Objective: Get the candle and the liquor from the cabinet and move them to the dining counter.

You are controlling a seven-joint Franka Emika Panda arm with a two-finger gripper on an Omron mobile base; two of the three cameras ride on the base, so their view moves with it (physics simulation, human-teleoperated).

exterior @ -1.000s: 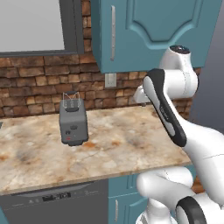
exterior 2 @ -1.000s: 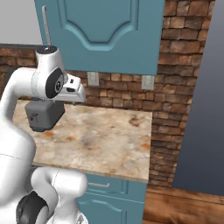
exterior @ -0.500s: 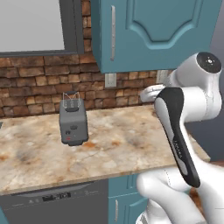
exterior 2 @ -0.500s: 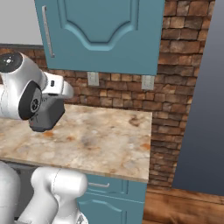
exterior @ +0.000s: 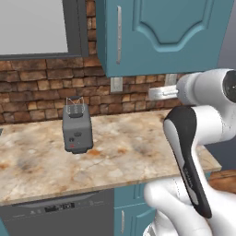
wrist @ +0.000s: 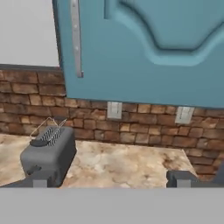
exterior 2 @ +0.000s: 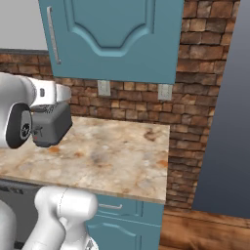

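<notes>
gripper (wrist: 109, 179) spread wide (cabinet (wrist: 144, 52) door closed)

The cabinet (exterior: 170, 32) door is closed, so its interior cannot be seen; its top is cut off by the upper edge in all three views. The toaster (exterior 2: 51, 124) is partly covered by the arm in the right base view. In the hand view the fingers (wrist: 183, 178) show as dark tips only, their lower parts lost at the bottom. The desk (exterior: 124, 152) runs past the left edge in the left base view, and its right front corner shows to the right of the arm.
</notes>
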